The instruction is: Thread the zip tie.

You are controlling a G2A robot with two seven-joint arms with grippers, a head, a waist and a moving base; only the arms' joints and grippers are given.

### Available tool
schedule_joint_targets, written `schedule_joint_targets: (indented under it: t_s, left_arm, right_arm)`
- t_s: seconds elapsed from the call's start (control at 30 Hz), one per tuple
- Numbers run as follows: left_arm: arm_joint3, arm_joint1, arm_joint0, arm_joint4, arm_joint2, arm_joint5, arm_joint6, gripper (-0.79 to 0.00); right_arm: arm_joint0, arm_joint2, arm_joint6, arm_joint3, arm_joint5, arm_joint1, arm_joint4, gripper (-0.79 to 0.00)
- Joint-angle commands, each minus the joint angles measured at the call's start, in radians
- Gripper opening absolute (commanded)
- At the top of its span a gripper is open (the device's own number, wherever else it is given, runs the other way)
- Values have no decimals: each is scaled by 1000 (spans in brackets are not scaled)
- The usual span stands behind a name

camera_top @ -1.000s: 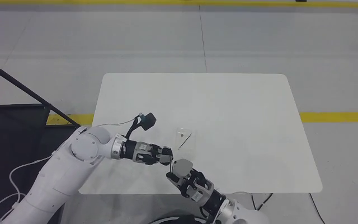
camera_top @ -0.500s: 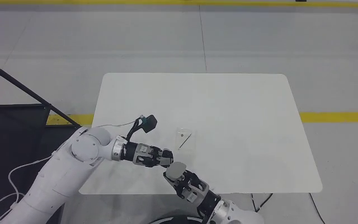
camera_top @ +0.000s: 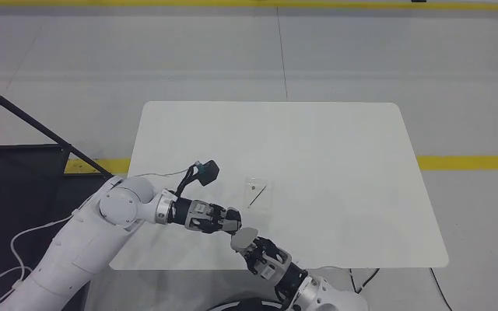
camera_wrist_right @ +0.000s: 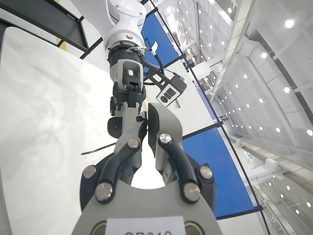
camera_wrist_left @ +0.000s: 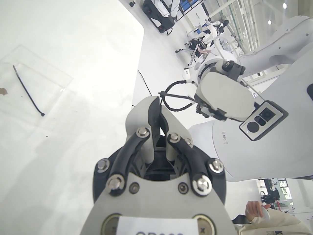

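Note:
A thin black zip tie point(camera_wrist_right: 97, 149) is held in the air between both grippers, above the near left part of the white table point(camera_top: 350, 155). My left gripper point(camera_top: 231, 223) is shut on the tie's head end point(camera_wrist_left: 160, 94), which pokes out past its fingertips. My right gripper point(camera_top: 243, 236) meets it tip to tip and is still closing on the strap. In the left wrist view the right gripper point(camera_wrist_left: 205, 108) stands just beyond the tie.
A second black zip tie point(camera_top: 255, 192) lies on a clear plastic bag point(camera_wrist_left: 49, 74) on the table, a little beyond the grippers. The table's near edge is close under the right arm. The wider right half of the table is bare.
The right gripper has drawn back a little toward the table's near edge and to the left. The left gripper has shifted slightly with it, still on the tie.

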Motion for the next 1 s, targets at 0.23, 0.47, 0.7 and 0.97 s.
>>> schedule_joint_targets:
  t_s: [0.23,0.47,0.7,0.97]
  left_arm:
    - [-10,12,-3,30,8,-30,30,-785]
    - [-19,21,17,101,-17,-81,82,-785]
    - [-59,23,52,194,-46,-108,151,-785]
    - [-104,27,96,291,-79,-129,223,-785]
  right_arm:
    - [6,-5,4,0,-9,4,-5,-785]
    - [8,-7,7,-2,-13,8,-8,-785]
    - [7,-10,8,-4,-18,12,-16,-785]
    - [11,-13,19,-4,-24,15,-20,-785]
